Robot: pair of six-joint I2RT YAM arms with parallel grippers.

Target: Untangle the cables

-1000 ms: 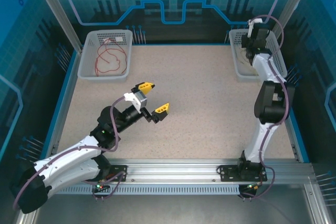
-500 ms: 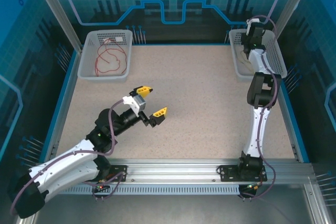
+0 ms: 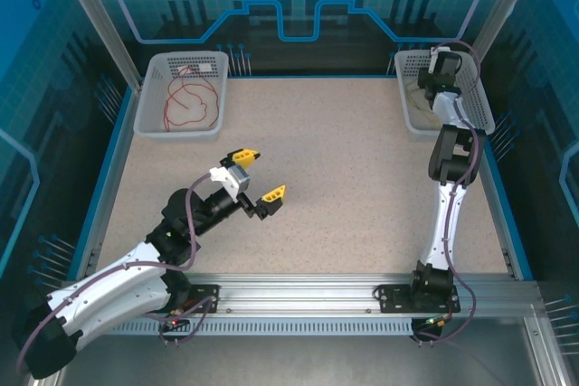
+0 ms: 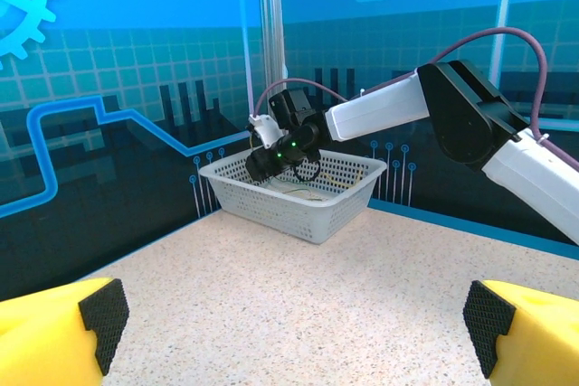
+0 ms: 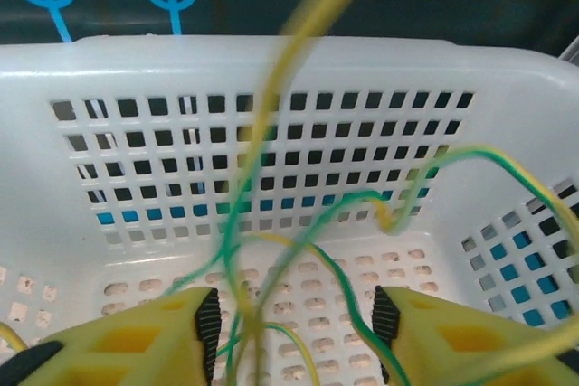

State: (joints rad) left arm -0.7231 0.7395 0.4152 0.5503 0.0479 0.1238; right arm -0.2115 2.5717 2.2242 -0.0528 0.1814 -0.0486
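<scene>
The right gripper, jaws apart, sits low inside the right basket with tangled yellow-green cables threading between its fingers (none pinched), while the left gripper gapes wide above the table and red cables lie in the left basket.

The white perforated plastic basket looks smooth, faintly glossy. The thin yellow-green cables wear slick plastic sheaths. My hard yellow plastic fingers carry matt black textured pads. The speckled beige tabletop looks matt, grainy.
</scene>
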